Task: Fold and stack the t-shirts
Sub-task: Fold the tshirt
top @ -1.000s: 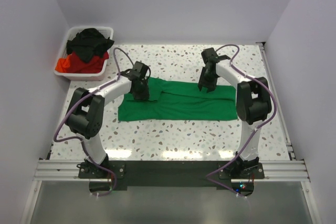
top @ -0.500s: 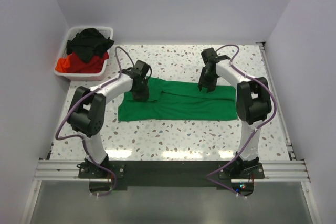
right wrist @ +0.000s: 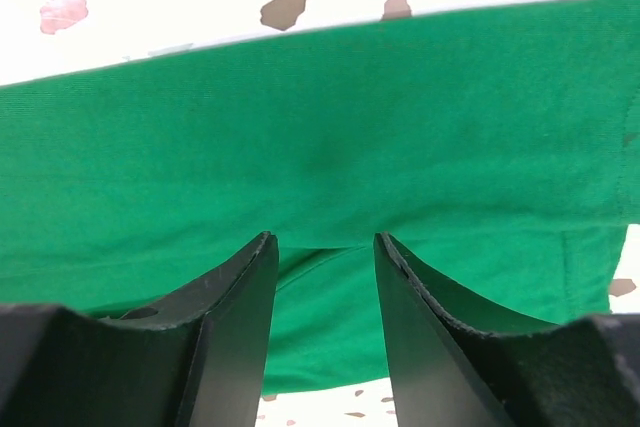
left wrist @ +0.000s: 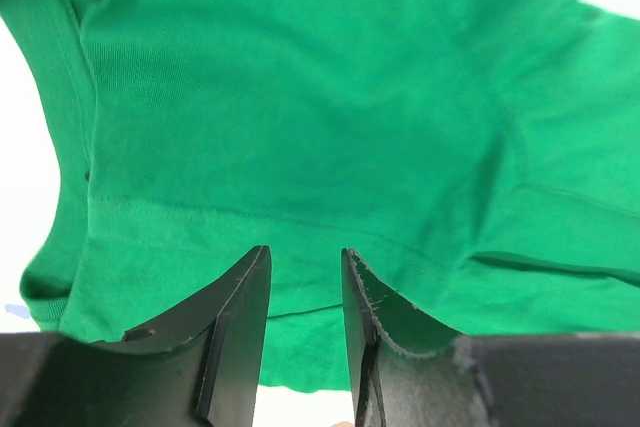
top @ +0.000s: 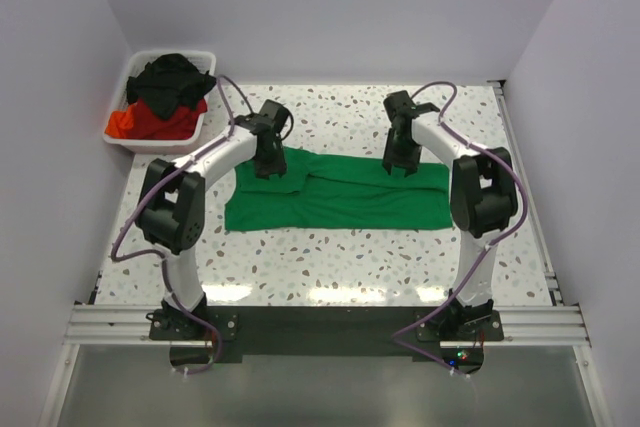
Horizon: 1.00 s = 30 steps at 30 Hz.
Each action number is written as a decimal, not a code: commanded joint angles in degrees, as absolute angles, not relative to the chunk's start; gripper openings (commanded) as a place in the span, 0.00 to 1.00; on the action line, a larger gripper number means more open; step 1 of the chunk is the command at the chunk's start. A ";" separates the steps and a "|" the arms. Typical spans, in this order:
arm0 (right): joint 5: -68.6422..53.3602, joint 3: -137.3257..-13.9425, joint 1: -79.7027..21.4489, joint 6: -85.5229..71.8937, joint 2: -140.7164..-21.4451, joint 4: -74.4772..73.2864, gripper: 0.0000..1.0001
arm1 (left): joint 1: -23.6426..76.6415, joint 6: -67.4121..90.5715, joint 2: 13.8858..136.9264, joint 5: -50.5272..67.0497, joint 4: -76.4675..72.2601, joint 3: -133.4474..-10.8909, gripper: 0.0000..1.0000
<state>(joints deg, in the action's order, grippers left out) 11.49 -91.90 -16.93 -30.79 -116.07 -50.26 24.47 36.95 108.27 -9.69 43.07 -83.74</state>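
Top external: left gripper [top: 268,168] and right gripper [top: 397,166] hang open above the green t-shirt [top: 340,197], where a single-layer pinch could skew the fold.

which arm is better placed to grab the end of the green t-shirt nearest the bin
Left, probably. The left gripper hangs open over the green t-shirt at its far edge near that end, on the side of the white bin. The right gripper, also open, is over the shirt's other half, further away.
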 commanded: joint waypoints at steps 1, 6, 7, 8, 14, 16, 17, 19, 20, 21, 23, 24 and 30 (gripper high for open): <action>14.06 -90.27 -16.70 -29.62 -110.75 -51.59 0.48 | 23.56 41.04 109.16 -10.64 47.11 -85.34 0.40; 12.93 -87.81 -16.26 -29.27 -110.92 -51.51 0.50 | 21.01 42.97 108.11 -8.70 46.58 -81.83 0.40; 12.48 -87.28 -15.82 -29.35 -110.83 -51.07 0.50 | 20.66 43.50 107.84 -8.70 46.58 -80.87 0.40; 11.70 -86.14 -15.56 -29.62 -110.83 -50.19 0.50 | 19.96 43.68 107.23 -8.61 46.41 -80.51 0.40; 9.84 -84.11 -14.06 -29.44 -112.23 -47.47 0.51 | 18.72 44.47 106.35 -9.40 45.53 -78.66 0.41; 9.76 -83.94 -13.89 -29.27 -113.03 -47.02 0.51 | 18.55 44.56 106.78 -9.14 45.35 -78.57 0.41; 9.67 -83.85 -13.89 -29.18 -113.38 -46.76 0.51 | 18.46 44.56 107.22 -9.05 45.18 -78.49 0.41; 9.41 -83.50 -13.71 -29.18 -113.73 -46.41 0.51 | 18.37 44.65 107.58 -9.05 44.74 -78.23 0.41; 9.23 -82.89 -13.80 -29.18 -113.73 -46.06 0.52 | 18.37 44.65 108.10 -8.88 44.56 -78.05 0.41; 9.05 -82.36 -13.80 -29.18 -113.90 -45.88 0.52 | 18.28 44.82 108.45 -8.79 44.47 -77.87 0.41; 8.79 -80.96 -13.80 -29.18 -113.91 -45.35 0.52 | 18.11 44.91 109.16 -8.53 44.21 -77.35 0.41; 8.62 -80.43 -13.80 -29.18 -113.91 -45.18 0.52 | 18.11 45.09 109.25 -8.44 43.95 -77.08 0.41; 7.03 -77.43 -13.80 -29.53 -113.99 -43.68 0.52 | 17.40 45.44 110.39 -7.65 43.16 -76.20 0.41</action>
<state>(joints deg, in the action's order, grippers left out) 8.27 -79.55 -13.76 -29.78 -113.25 -45.25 18.33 44.10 109.67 -8.27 44.62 -76.55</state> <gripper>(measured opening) 0.521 0.406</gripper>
